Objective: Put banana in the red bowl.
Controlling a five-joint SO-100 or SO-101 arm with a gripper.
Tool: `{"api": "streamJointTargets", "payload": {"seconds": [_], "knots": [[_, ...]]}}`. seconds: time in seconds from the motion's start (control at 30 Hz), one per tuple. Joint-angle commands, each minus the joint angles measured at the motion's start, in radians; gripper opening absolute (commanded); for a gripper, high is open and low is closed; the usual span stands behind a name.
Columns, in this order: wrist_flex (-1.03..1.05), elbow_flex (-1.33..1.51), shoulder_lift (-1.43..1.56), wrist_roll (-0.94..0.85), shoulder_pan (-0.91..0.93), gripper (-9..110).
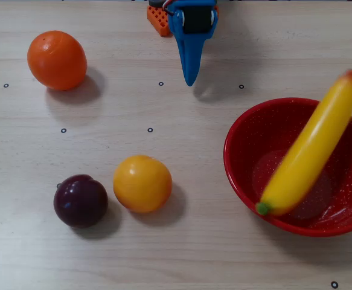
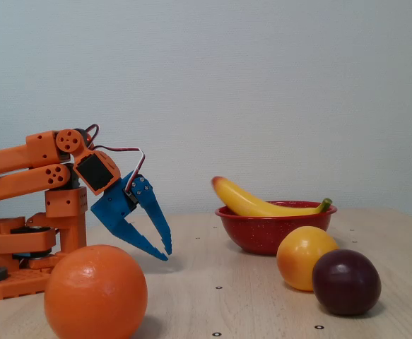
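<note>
My end effector (image 2: 165,252) hangs just above the bench (image 2: 262,296) with its blue fingers spread a little and nothing between them; the tips point down and do not seem to touch the wood, though from the side this is hard to judge. In the overhead view the end effector (image 1: 190,81) shows as a single blue wedge narrowing to a point, so the gap between the fingers cannot be read there. Behind it my orange arm (image 2: 22,169) folds back toward its base (image 2: 22,272) at the left of the fixed view.

Well apart from me, to the right in both views, sits the red bowl (image 1: 239,163). The banana (image 1: 311,148) lies across it at a slant: its green stem end rests on the near rim of the bowl in the overhead view, and its reddish end sticks out past the far rim. From the side the banana (image 2: 251,203) leans on the red bowl (image 2: 269,233) with the reddish tip raised to the left and the stem poking over the right edge.

On the open bench lie three round fruits. A yellow-orange fruit (image 1: 142,183) and a dark purple plum (image 1: 81,200) sit just beside each other, left of the bowl. An orange (image 1: 57,60) lies alone near the far left corner in the overhead view.
</note>
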Motion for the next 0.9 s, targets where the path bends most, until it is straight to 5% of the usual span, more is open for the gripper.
{"api": "streamJointTargets", "payload": {"seconds": [0.0, 0.87], "knots": [[-0.014, 0.012, 0.017, 0.023, 0.011, 0], [-0.009, 0.012, 0.017, 0.026, 0.015, 0]]}}
